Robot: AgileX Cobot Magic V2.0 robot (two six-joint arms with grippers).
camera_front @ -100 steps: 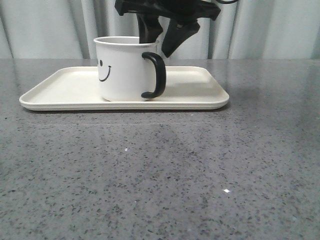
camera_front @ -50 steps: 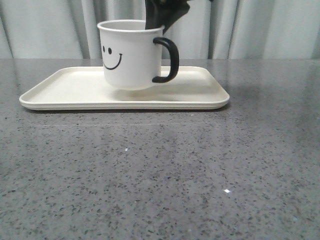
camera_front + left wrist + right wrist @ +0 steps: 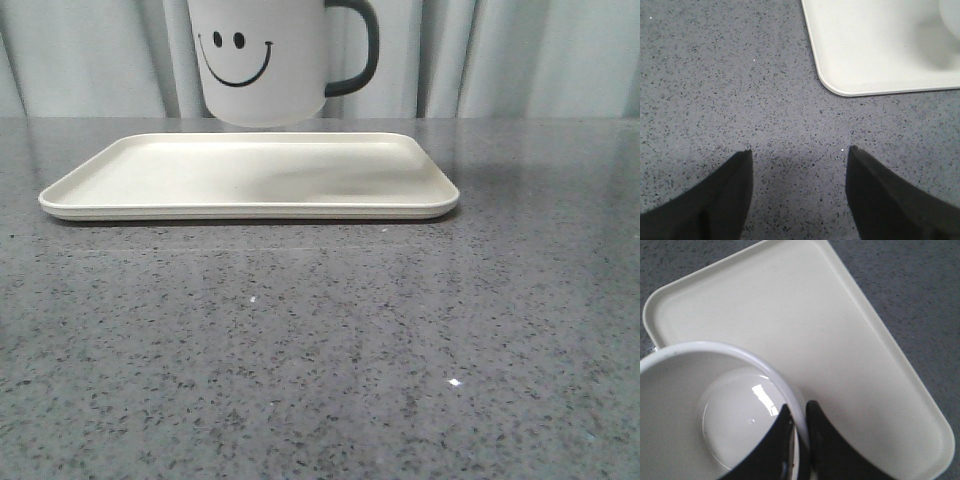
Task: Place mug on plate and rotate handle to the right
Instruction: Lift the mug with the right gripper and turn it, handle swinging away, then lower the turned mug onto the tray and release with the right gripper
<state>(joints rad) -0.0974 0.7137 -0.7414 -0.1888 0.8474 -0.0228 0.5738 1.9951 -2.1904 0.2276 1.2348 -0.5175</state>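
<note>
The white mug [image 3: 262,62] with a black smiley face hangs in the air above the cream plate [image 3: 250,178], its top cut off by the front view's upper edge. Its black handle [image 3: 360,50] points right. In the right wrist view my right gripper [image 3: 799,409] is shut on the mug's rim [image 3: 767,370], one finger inside and one outside, with the plate [image 3: 840,340] below. My left gripper [image 3: 799,152] is open and empty over the grey table, short of the plate's corner [image 3: 840,90]. Neither gripper shows in the front view.
The grey speckled tabletop [image 3: 330,350] stretches in front of the plate. Pale curtains [image 3: 520,60] hang behind the table's far edge.
The mug has risen off the plate, from standing on it to hanging well above it, and has turned so the face looks more toward the camera. The right gripper has left the front view upward.
</note>
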